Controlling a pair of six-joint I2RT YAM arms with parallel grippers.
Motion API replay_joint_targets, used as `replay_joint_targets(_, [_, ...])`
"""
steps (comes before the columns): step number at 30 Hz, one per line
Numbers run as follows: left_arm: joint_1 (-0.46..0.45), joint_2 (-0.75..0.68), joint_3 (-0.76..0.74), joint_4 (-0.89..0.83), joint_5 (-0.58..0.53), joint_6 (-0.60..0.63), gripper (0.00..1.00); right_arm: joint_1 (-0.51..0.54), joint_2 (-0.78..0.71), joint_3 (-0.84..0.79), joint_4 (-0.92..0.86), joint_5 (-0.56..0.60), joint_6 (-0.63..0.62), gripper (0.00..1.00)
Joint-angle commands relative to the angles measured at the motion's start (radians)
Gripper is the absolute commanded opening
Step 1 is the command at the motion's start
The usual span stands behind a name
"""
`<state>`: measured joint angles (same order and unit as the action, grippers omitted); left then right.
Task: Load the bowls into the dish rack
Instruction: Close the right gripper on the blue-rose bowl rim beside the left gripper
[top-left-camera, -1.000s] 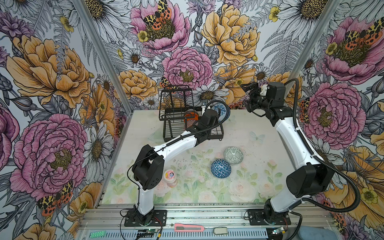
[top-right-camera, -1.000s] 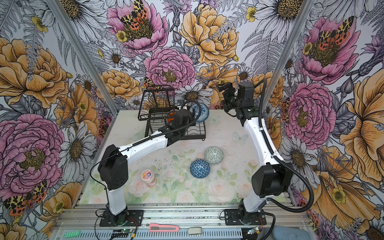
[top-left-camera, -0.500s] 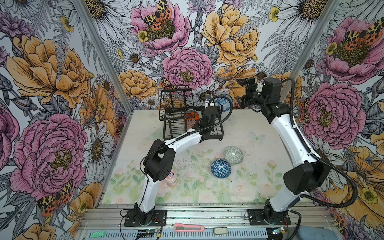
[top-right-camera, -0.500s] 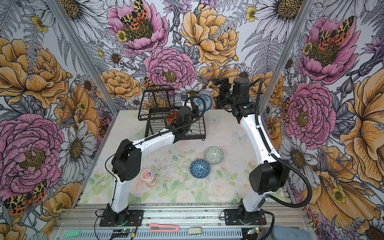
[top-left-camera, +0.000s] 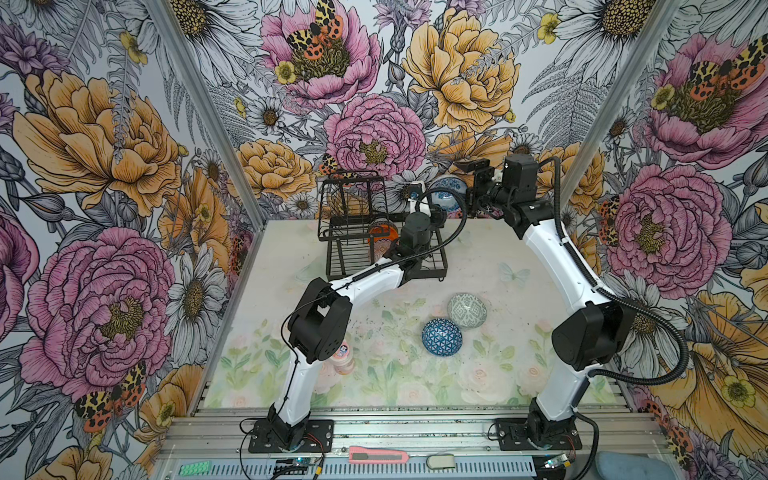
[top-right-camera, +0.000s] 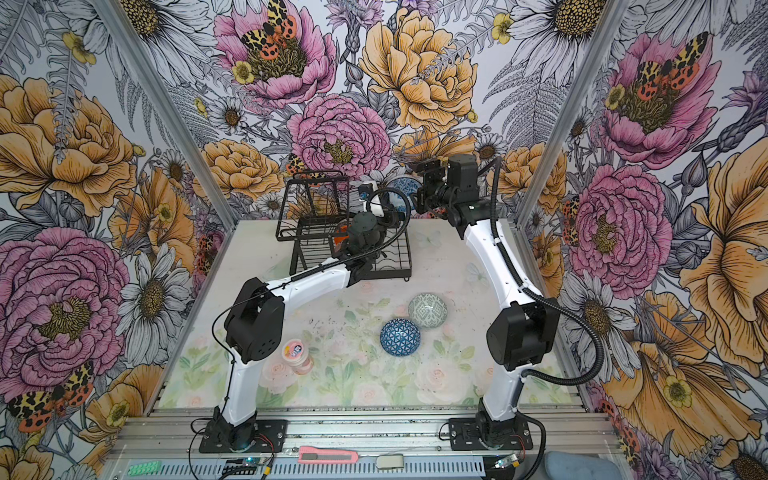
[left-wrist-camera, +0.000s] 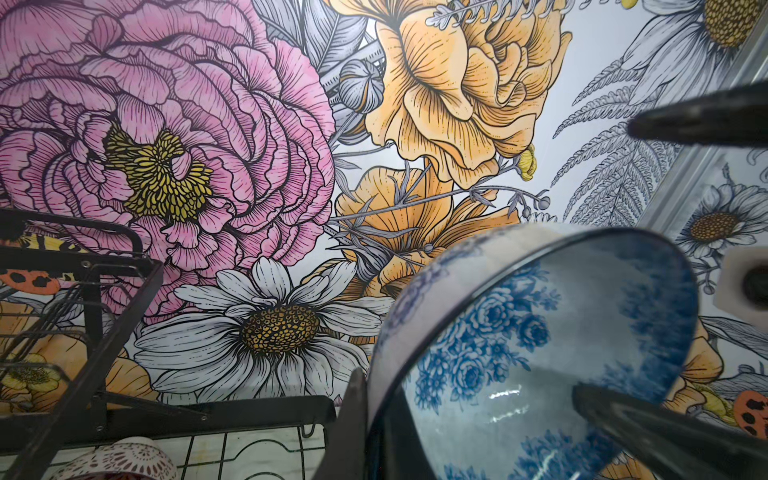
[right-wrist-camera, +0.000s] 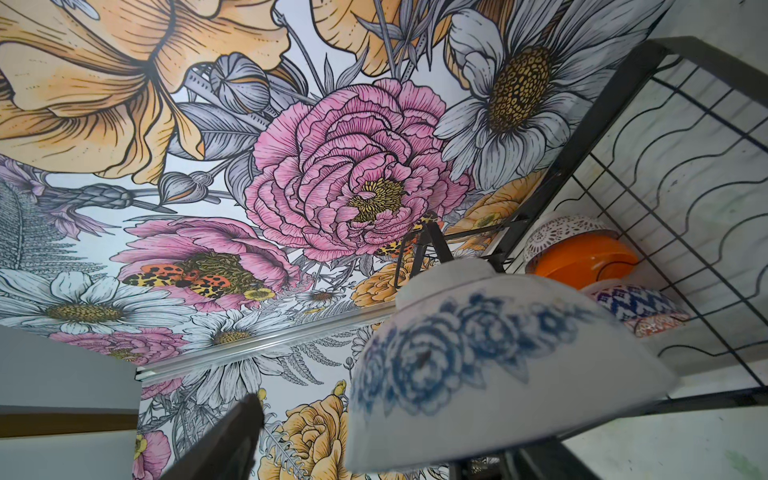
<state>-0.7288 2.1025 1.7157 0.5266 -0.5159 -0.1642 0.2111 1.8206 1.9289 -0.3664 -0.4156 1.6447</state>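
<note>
Jaws first: the left gripper (left-wrist-camera: 465, 390) is clamped on the wall of the white-blue floral bowl (top-left-camera: 446, 193), one finger inside and one outside. The right gripper (top-left-camera: 467, 197) has its jaws spread either side of that same bowl. Whether a pad touches it yet is hard to call, since the right wrist view is blurry there. The bowl hangs tipped on edge over the far edge of the worktop (top-left-camera: 519, 374), just off the right end of the dish rack (top-left-camera: 349, 249).

Looks like a handoff. To do it well, the right gripper should bite squarely across the wall, clear of the left one's grip, and hold firm before the left lets go. That glaze looks slippery. Then it's a slow drop into a free slot.

The right wrist view shows what the top views mostly hide behind the left arm: two bowls already in the rack, a glossy orange bowl (right-wrist-camera: 582, 262) and a patterned bowl (right-wrist-camera: 640, 309). Only the top views catch the grey-green bowl (top-left-camera: 467, 311) and dark blue bowl (top-left-camera: 441, 337), side by side and upside down near the worktop's middle.
</note>
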Motion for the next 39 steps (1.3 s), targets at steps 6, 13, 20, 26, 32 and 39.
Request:
replay_joint_targets(6, [-0.02, 0.008, -0.005, 0.135, -0.073, 0.002, 0.0, 0.01, 0.071, 0.105, 0.058, 0.034, 0.087, 0.65])
replay_joint_targets(13, [-0.029, 0.01, -0.004, 0.155, -0.095, 0.032, 0.0, 0.021, 0.121, 0.167, 0.057, 0.047, 0.116, 0.42])
replay_joint_targets(20, [-0.037, 0.017, 0.002, 0.159, -0.114, 0.058, 0.0, 0.026, 0.138, 0.18, 0.058, 0.042, 0.128, 0.2])
replay_joint_targets(26, [-0.041, 0.019, 0.009, 0.143, -0.128, 0.06, 0.02, 0.027, 0.141, 0.177, 0.057, 0.015, 0.122, 0.0])
replay_joint_targets(32, [-0.043, 0.006, -0.005, 0.106, -0.159, 0.032, 0.05, 0.027, 0.143, 0.175, 0.065, 0.001, 0.121, 0.0])
replay_joint_targets(39, [-0.041, -0.006, 0.003, 0.056, -0.164, 0.026, 0.17, 0.024, 0.154, 0.197, 0.075, -0.017, 0.12, 0.0])
